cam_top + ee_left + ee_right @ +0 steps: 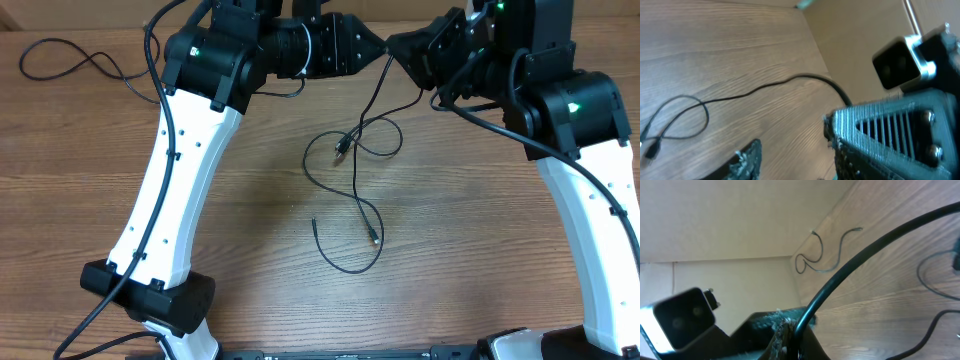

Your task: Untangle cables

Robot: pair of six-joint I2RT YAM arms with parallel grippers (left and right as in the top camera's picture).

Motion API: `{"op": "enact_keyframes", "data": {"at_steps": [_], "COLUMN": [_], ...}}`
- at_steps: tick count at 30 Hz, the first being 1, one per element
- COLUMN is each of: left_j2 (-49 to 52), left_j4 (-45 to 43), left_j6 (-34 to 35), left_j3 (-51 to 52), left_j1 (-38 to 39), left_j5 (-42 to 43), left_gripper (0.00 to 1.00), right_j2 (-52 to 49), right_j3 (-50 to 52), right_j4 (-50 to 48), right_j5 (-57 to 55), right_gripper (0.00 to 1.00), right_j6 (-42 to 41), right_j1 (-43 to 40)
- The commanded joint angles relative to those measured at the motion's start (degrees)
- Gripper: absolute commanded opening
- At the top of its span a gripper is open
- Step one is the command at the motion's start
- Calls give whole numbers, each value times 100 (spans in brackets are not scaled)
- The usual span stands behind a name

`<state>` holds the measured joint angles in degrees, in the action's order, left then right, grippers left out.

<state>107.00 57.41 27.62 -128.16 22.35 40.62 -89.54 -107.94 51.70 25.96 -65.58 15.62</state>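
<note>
Right gripper [786, 332]: jaws together, clamped on a thin black cable [800, 76]. In the right wrist view the cord leaves the closed fingertips and runs up and away to the right over the table [250, 230].

Left gripper [371, 47]: jaws apart. The left wrist view shows one of its fingers [747, 159] low in the picture, with bare wood showing beside it. The cable rises from the table toward the far side of that gap. Whether it touches a left finger cannot be told, and no grip by this gripper is visible.

Position: overhead, the two grippers meet tip to tip at the far middle of the table, raised above the surface. The held cable hangs down from that meeting point toward the centre.

Cable on the table: below the grippers the cord lies in loose crossing loops at the table's middle. A small plug end [340, 152] lies within the loops. A second plug end [375, 240] lies nearer the robot, and a bare tip [315, 222] sits just left of it. Whether these loops are one cord or two crossed cords cannot be told.

Second cable [70, 62]: lies in an open loop at the far left corner, flat on the wood. It is well apart from the central loops and from both grippers.

Left arm [170, 190] and right arm [590, 210] stand at either side of the table.
</note>
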Motion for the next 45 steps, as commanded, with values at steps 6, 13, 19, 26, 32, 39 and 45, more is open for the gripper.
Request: {"op": "enact_keyframes", "data": {"at_steps": [6,13,19,26,32,39,45], "left_j2": [-39,-39,-39,-39,-39,-39,-39], "left_j4": [131,114,61,61,59,61,15], "left_j6": [-1257,-1606,-1746,-1891,-1888,-1886,-1843], "left_j3": [-72,-72,-72,-68,-68,-68,-68], "left_j1": [92,87,90,94,94,94,81], "left_j5": [448,743,1137,1154,1152,1152,1038], "left_gripper": [47,45,39,36,27,12,4], "right_j2": [-4,-13,-24,-24,-24,-24,-24], "right_j3": [-151,-151,-151,-151,-151,-151,-151], "right_j4": [-111,-111,-111,-214,-153,-127,11], "right_j5": [-564,-518,-210,485,678,671,623], "right_gripper": [4,4,4,4,4,4,4], "right_j6": [-70,-90,-240,-365,-361,-317,-68], "right_j1": [-72,-227,-208,-208,-125,-31,-31]}}
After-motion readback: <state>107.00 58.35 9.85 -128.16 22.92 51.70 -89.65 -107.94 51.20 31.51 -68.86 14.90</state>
